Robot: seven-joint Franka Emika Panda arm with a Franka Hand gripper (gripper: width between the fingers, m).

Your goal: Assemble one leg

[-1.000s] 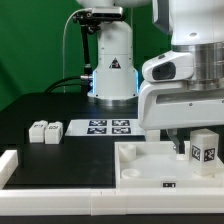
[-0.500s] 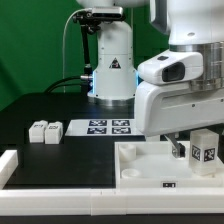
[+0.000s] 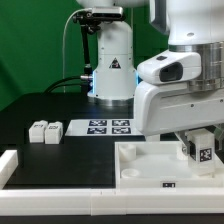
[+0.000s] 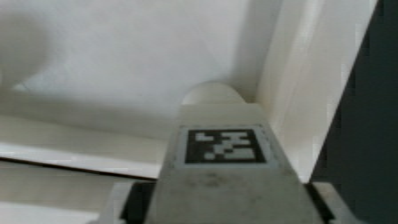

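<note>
A small white leg (image 3: 203, 150) with a black-and-white tag stands in my gripper (image 3: 201, 140) on the near right corner of the large white panel (image 3: 150, 165). In the wrist view the same leg (image 4: 226, 150) fills the middle, tag facing the camera, with my dark fingers (image 4: 143, 200) pressed against both of its sides. Its far end points down at the panel's corner (image 4: 222, 95). My gripper is shut on this leg. Two more small white legs (image 3: 46, 131) lie together on the black table at the exterior view's left.
The marker board (image 3: 108, 127) lies flat behind the panel, in front of the arm's base (image 3: 112, 75). A white rail (image 3: 20, 165) runs along the front and the exterior view's left edge. The arm's bulky white body (image 3: 185, 90) hangs over the panel's right half.
The held leg has stayed in about the same place while my gripper closed on it. The two loose legs have not moved.
</note>
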